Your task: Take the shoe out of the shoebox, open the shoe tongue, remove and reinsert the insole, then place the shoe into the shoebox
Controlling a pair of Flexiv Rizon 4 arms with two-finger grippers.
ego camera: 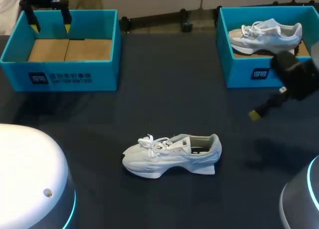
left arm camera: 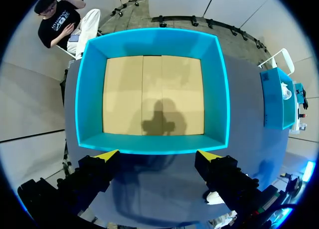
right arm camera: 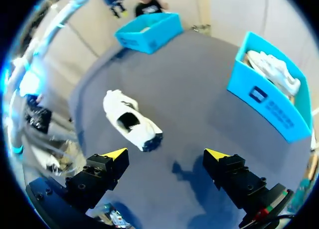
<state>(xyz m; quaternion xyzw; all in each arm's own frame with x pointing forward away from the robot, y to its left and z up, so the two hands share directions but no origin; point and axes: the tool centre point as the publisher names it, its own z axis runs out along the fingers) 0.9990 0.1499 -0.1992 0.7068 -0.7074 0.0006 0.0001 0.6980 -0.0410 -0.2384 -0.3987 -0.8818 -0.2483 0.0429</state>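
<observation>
Centrally, white shoe [ego camera: 172, 154] on dark table [ego camera: 164, 99].

Near the middle of the table [ego camera: 149, 104], toward its near edge: a shoe [ego camera: 172, 155] on its sole, toe left, heel right. At the far left, the left box [ego camera: 65, 78], with the left gripper [ego camera: 50, 25] above its near side. At the far right, the right box [ego camera: 239, 72], a second shoe [ego camera: 266, 35] inside, toe left. Just near of that box, above the table, the right gripper [right arm camera: 167, 156].
</observation>
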